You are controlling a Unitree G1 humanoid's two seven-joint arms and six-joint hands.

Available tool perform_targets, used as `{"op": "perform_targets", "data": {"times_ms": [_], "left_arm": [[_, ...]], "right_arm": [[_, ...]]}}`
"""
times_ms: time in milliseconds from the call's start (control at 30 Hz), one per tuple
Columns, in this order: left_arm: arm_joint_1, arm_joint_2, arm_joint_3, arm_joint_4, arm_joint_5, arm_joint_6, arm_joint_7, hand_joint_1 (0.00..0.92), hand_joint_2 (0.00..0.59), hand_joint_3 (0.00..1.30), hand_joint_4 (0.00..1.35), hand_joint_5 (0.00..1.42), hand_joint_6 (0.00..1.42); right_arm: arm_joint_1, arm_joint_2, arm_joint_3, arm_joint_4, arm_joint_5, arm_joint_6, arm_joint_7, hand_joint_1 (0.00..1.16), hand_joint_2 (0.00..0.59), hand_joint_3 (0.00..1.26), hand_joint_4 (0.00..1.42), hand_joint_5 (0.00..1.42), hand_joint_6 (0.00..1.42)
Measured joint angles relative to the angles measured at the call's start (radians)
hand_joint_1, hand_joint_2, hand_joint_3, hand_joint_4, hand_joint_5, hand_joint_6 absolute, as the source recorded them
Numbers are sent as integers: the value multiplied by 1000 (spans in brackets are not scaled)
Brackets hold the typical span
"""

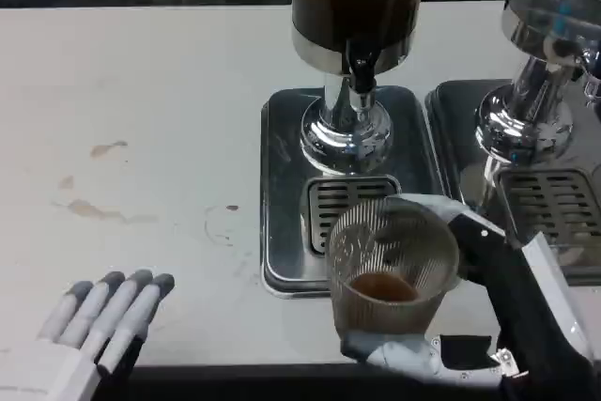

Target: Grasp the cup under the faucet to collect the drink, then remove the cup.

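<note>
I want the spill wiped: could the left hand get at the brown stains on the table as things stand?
Probably yes. The left hand hovers open above the white table, holding nothing, and only bare tabletop lies between it and the brown stains.

A white table [141, 91] carries everything here. Its surface is marked with several brownish stains [108, 148] toward the left side. Directly on it sits a shiny metal drip tray [282, 194] with a slotted grille, bearing a drink dispenser [352, 35] with a dark tank. Just beside it on the right lies a second metal tray [451, 138] under another chrome dispenser [540, 63].
</note>
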State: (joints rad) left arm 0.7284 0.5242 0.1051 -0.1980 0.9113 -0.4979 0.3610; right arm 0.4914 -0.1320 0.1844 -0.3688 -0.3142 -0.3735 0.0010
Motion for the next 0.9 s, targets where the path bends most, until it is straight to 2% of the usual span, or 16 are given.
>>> {"op": "perform_targets", "data": {"times_ms": [167, 367, 900], "left_arm": [[5, -18, -4, -8, 10, 22, 17, 0, 120, 0, 0, 0, 0], [-8, -33, -22, -49, 38, 51, 19, 0, 121, 0, 0, 0, 0], [-17, -42, -48, -71, 40, 79, 19, 0, 121, 0, 0, 0, 0]], "right_arm": [[1, 0, -5, -2, 2, 0, 12, 1010, 164, 745, 779, 927, 1272], [5, -2, -25, -2, 38, 0, 22, 1010, 164, 745, 779, 927, 1272], [20, 7, -41, -4, 38, 0, 22, 1009, 160, 745, 779, 928, 1272]]}}
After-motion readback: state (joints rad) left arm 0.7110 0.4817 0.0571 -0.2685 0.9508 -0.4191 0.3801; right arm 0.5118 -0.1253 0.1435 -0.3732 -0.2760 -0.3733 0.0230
